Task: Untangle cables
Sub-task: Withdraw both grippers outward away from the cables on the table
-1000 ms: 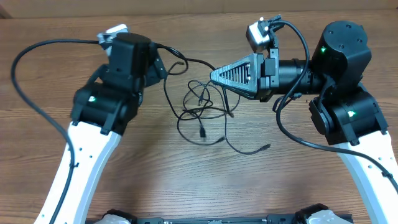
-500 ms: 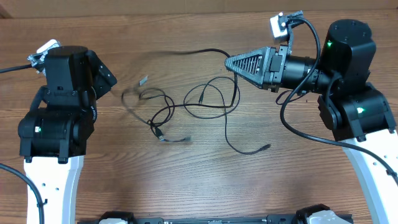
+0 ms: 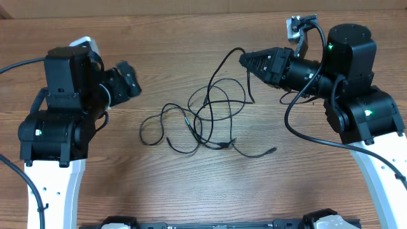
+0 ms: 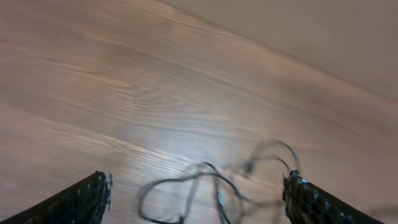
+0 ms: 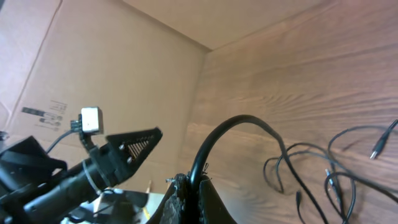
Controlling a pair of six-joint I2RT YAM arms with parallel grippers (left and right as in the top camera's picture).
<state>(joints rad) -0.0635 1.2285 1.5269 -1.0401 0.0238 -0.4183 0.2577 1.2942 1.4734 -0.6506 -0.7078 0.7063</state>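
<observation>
My right pincer [image 3: 249, 60] is clenched on one strand of the cables [image 3: 203, 121], which loops up from the heap toward 1 o'clock. The rest lies loose in the middle of the surface [image 3: 191, 191], one plug trailing off to 4 o'clock. My left pincer [image 3: 129, 79] hangs released at the heap's 10 o'clock, touching nothing.

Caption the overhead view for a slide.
Right gripper shut on one cable rising from the tangle on the wooden table; left gripper open and empty.
</observation>
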